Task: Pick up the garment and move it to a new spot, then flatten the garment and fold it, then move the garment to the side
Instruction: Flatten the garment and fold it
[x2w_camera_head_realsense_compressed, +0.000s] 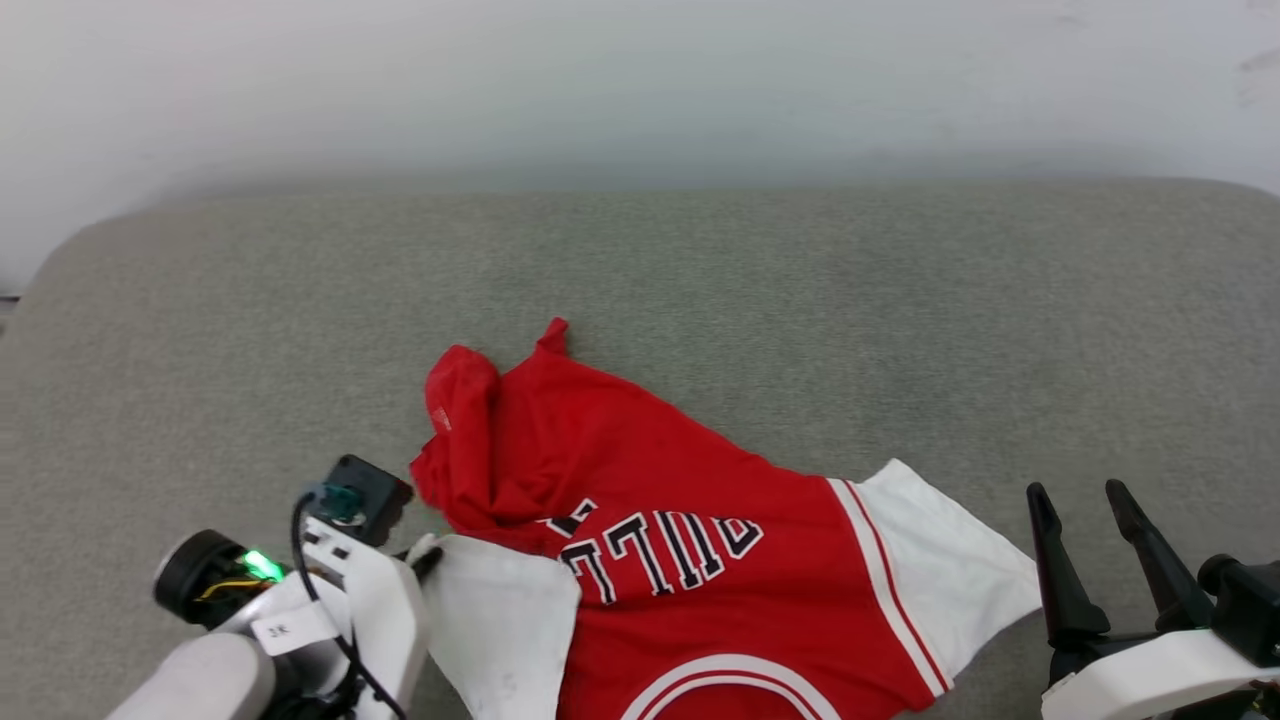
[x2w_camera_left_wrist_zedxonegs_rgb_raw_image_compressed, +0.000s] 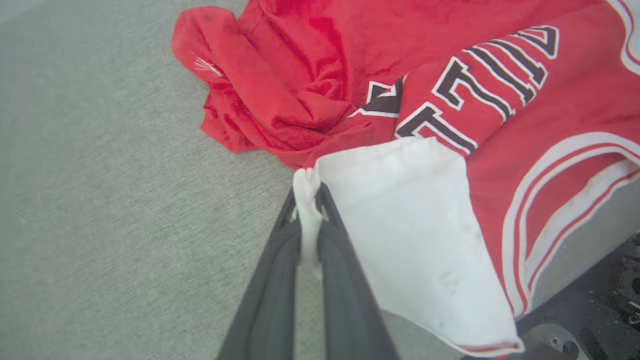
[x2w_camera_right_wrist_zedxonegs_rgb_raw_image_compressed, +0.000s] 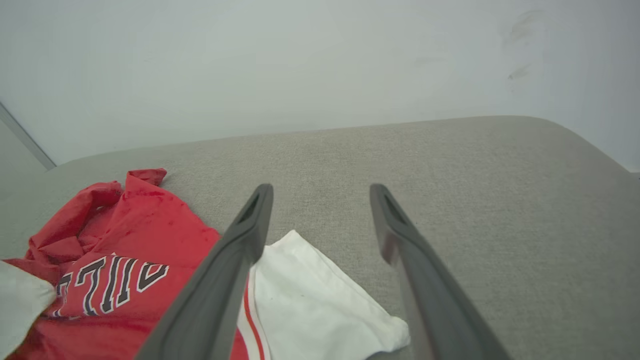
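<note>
The garment is a red jersey with white sleeves and black white-edged lettering, lying crumpled on a grey padded surface, its lettered face up. My left gripper is shut on the garment, pinching a corner of the near-left white sleeve between its dark fingers; the head view shows it at the lower left. My right gripper stands open at the lower right, just right of the other white sleeve. In the right wrist view its fingers are spread wide above that sleeve, holding nothing.
A pale wall rises behind the grey surface. Bare grey padding stretches behind and to both sides of the jersey. The surface's near edge and part of the robot's base show in the left wrist view.
</note>
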